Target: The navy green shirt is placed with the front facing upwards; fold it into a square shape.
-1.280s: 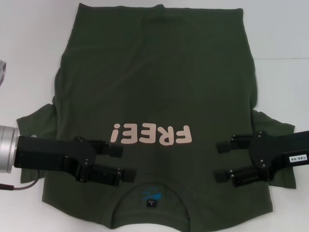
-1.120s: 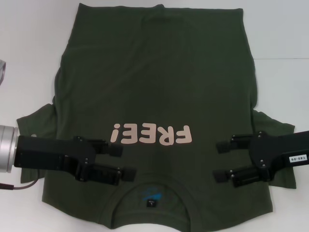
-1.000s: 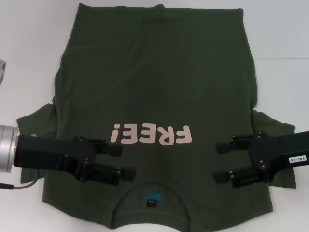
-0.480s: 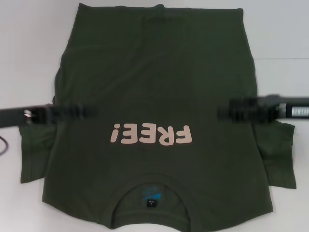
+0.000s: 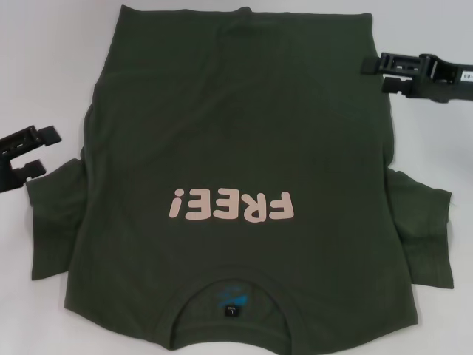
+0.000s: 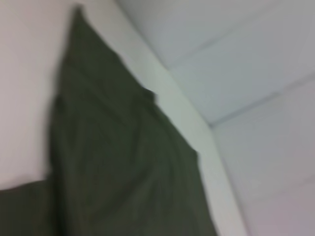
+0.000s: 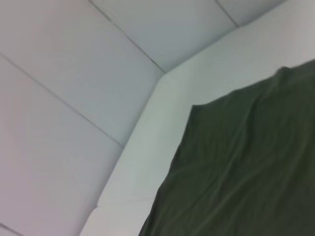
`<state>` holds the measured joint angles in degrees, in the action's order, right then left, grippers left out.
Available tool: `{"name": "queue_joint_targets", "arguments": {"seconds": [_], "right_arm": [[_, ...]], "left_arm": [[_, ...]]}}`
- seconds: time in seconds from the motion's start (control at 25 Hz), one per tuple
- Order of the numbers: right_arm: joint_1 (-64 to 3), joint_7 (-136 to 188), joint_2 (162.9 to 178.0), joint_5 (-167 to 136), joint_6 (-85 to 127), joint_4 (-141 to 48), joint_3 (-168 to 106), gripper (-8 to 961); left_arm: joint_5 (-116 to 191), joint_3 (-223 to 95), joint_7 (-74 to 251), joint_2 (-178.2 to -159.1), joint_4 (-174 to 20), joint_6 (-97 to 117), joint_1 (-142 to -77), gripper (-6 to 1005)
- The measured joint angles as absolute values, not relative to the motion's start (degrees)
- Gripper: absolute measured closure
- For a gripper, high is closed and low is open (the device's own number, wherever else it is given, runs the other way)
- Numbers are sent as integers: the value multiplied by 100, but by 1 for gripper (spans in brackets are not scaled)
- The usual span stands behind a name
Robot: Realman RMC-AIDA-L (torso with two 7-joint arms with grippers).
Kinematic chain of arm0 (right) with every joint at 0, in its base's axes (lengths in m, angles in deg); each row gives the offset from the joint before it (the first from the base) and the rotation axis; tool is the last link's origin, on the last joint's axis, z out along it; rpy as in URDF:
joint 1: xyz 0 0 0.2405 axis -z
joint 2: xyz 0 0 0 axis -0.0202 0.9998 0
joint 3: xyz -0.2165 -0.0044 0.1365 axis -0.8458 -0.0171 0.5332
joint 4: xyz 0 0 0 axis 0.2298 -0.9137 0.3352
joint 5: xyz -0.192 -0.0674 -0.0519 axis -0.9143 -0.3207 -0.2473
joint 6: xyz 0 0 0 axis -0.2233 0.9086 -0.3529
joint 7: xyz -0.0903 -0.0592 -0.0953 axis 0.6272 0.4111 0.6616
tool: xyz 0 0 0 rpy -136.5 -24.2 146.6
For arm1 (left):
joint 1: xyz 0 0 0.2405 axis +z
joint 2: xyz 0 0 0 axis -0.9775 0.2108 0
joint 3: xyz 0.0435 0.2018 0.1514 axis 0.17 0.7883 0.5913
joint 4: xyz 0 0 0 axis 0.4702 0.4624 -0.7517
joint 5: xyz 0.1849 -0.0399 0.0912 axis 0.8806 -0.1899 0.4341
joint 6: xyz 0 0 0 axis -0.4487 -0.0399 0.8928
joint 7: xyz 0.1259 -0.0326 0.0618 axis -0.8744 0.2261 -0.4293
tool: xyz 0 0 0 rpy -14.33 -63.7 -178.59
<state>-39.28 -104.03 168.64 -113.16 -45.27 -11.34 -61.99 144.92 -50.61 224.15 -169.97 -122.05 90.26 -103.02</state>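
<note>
— How far along are you?
— Barely begun: the navy green shirt (image 5: pixel 236 170) lies flat on the table (image 5: pixel 44 66), unfolded. Your left gripper (image 5: pixel 33 151) and right gripper (image 5: pixel 380 74) are parted, empty, beside it.

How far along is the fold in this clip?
Barely started. The navy green shirt lies spread front up on the table, lettering showing, both sleeves out, no fold made. In hand: nothing is gripped; the left gripper is open off the left sleeve and the right gripper is open at the far right edge near the hem. Left: every fold into a square.
</note>
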Motion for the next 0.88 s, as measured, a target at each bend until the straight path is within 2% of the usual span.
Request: {"name": "queue_joint_targets", "arguments": {"seconds": [0.08,0.16,0.88], "right_arm": [[-4163,-10536,16649,-11329,-4307,-1485,-6252,39],[-4246,-10598,16594,-11335,-4215,-1573,-6274,39],[-4287,-10722,16591,-11345,-4195,-1620,-6334,40]], "left_arm": [[14600,-5070,22466,-17014,-12180,8819,-10251,50],[14746,-5088,22524,-17016,-12120,8606,-10238,50],[15035,-5078,21923,-17053,-11312,7382,-10176,49]]}}
